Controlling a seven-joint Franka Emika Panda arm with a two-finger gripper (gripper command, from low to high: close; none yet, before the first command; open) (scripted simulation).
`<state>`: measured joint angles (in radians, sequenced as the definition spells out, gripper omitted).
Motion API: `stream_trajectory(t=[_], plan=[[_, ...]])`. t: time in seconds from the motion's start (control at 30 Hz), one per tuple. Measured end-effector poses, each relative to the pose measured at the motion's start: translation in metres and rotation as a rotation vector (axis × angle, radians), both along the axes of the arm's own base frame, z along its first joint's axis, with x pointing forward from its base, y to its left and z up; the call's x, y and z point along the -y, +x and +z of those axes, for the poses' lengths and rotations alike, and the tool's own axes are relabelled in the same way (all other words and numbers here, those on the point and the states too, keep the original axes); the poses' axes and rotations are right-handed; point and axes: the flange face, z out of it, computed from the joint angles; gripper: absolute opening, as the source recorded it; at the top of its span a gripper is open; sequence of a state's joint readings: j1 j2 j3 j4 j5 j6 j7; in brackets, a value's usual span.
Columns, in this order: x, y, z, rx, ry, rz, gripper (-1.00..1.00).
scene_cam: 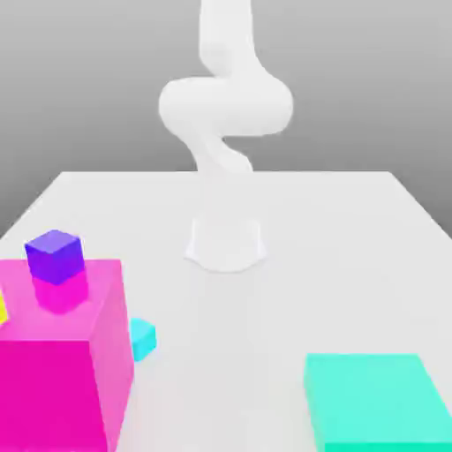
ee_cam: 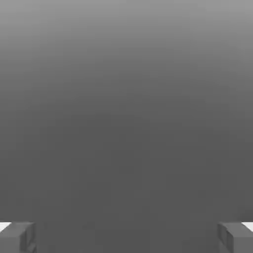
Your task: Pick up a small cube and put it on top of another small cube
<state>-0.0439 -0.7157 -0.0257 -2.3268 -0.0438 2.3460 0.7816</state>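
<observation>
1. A white table runs from the near edge back to a grey wall, and the white robot arm rises from a round base at the far middle of it.
2. The arm bends above its base and goes up out of the exterior view.
3. At the near left of the exterior view stands a big magenta block, by far the largest thing on that side.
4. The small magenta-pink cube shows against the big block's top, toward its far edge.
5. The small violet-purple cube sits directly on top of the magenta-pink cube, touching it, level and roughly lined up with it, so the 2 form a short stack.
6. A small cyan cube lies on the table just beside the big block's right face, partly hidden behind it.
7. A sliver of yellow shows at the exterior view's left edge, against the big block; what it is I cannot tell.
8. At the near right of the exterior view a flat teal block lies on the table, well apart from the stack.
9. In the hand view the gripper has its 2 grey fingertips spread wide, one at each side, with nothing between them and plain grey beyond.
</observation>
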Motion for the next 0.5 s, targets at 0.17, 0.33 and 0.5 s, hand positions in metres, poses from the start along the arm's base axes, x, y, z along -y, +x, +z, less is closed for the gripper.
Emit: stream_trajectory(t=[0.17, 0.33, 0.5], plan=[[0.093, 0.039, -0.094, -0.149, -0.005, -0.107, 0.00], [0.196, 0.030, -0.196, -0.290, 0.042, -0.224, 0.00], [0.285, -0.023, -0.301, -0.421, 0.116, -0.345, 0.00]])
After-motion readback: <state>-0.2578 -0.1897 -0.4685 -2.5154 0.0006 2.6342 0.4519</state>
